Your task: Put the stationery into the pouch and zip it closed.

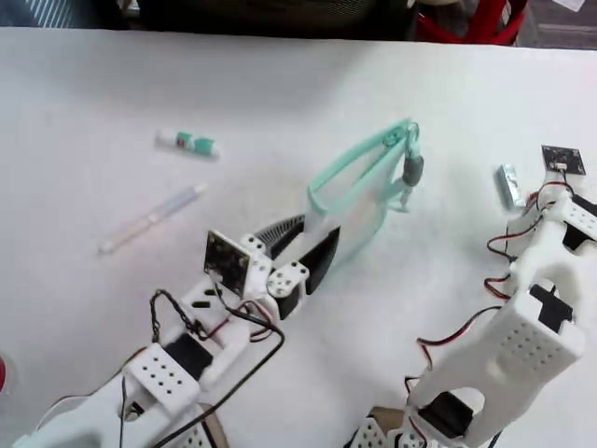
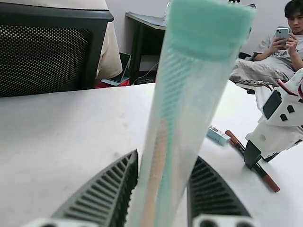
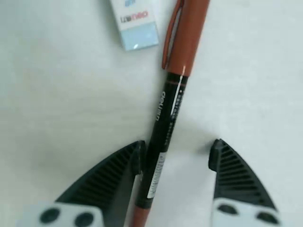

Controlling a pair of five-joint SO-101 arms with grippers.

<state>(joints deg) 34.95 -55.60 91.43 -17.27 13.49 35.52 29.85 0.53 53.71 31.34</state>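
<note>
A mint-green, see-through pouch [image 1: 359,191] stands on its edge in mid-table, its opening facing up. My left gripper [image 1: 303,245] is shut on the pouch's near end; in the left wrist view the pouch [image 2: 189,94] rises between the two fingers [image 2: 111,194]. A brown and black pen [image 3: 173,90] lies on the table at the right. My right gripper [image 3: 175,151] is open and low over the pen, one finger on each side, the pen against one finger. A small white and blue eraser [image 3: 135,21] lies just beyond the pen's cap.
A white and green stick [image 1: 187,142] and a clear pen [image 1: 149,219] lie on the table at the left. The eraser [image 1: 508,185] sits right of the pouch. Loose wires hang from both arms. The table's far edge runs along the back.
</note>
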